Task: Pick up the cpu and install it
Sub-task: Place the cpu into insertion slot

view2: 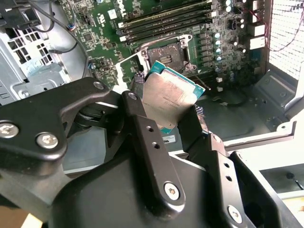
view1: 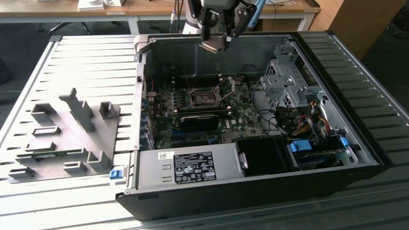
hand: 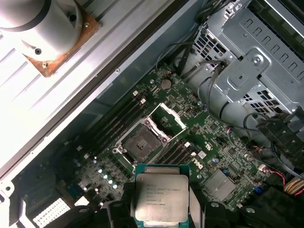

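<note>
Tool [view2: 167,108] clamped on the cpu [view2: 166,92] by two opposite edges, metal top facing the wrist, held above the open computer case [view1: 191,199]. The empty socket [hand: 141,142] lies beneath, well apart, lid lifted.

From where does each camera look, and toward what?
Exterior view: off the arm, looking down into the open computer case; the gripper holds the cpu above it.
Second wrist view: on the arm, looking past the fingers at the socket.
First wrist view: on the arm, looking past the fingers down on the motherboard.
Both wrist views share the cpu and socket.
</note>
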Tool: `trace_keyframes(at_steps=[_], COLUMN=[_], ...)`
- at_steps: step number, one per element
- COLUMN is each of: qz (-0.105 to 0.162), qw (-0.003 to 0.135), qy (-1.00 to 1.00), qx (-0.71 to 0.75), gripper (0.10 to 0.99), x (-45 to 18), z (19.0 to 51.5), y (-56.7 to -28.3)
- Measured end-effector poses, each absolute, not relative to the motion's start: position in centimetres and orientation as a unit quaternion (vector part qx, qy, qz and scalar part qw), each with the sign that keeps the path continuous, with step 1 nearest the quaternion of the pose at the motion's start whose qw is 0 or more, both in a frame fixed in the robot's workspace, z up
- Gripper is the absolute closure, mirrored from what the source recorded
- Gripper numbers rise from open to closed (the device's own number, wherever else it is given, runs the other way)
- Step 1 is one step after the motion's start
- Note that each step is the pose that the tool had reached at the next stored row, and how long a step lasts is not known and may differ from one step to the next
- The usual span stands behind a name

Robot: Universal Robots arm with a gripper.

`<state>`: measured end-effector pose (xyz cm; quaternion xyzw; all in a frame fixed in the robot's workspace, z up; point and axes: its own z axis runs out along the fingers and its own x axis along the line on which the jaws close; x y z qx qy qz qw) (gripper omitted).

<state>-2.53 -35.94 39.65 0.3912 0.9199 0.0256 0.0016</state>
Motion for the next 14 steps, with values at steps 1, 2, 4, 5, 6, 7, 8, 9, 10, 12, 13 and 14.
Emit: trace_keyframes(at_steps=[1, 2, 4, 5, 6, 7, 8, 9, 10, 12, 13, 14], qz=[0.026, 0.026, 0.026, 0.026, 0.026, 0.026, 0.026, 0.026, 0.026, 0.025, 0.026, 0.026], qw=[0.002, 0.002, 0.002, 0.002, 0.002, 0.002, 0.002, 0.002, 0.002, 0.002, 0.002, 0.002], qy=[0.919, 0.918, 0.916, 0.916, 0.915, 0.914, 0.913, 0.912, 0.911, 0.909, 0.909, 0.908], qx=[0.393, 0.395, 0.399, 0.401, 0.403, 0.405, 0.407, 0.409, 0.411, 0.415, 0.417, 0.419], gripper=[0.545, 0.545, 0.545, 0.545, 0.545, 0.545, 0.545, 0.545, 0.545, 0.545, 0.545, 0.545], x=[-2.53, -2.53, -2.53, -2.53, -2.53, -2.53, -2.53, -2.53, -2.53, -2.53, -2.53, -2.53], z=[39.65, 39.65, 39.65, 39.65, 39.65, 39.65, 39.64, 39.64, 39.64, 39.64, 39.64, 39.64], y=[-35.94, -35.94, -35.94, -35.94, -35.94, -35.94, -35.94, -35.94, -35.94, -35.94, -35.94, -35.94])
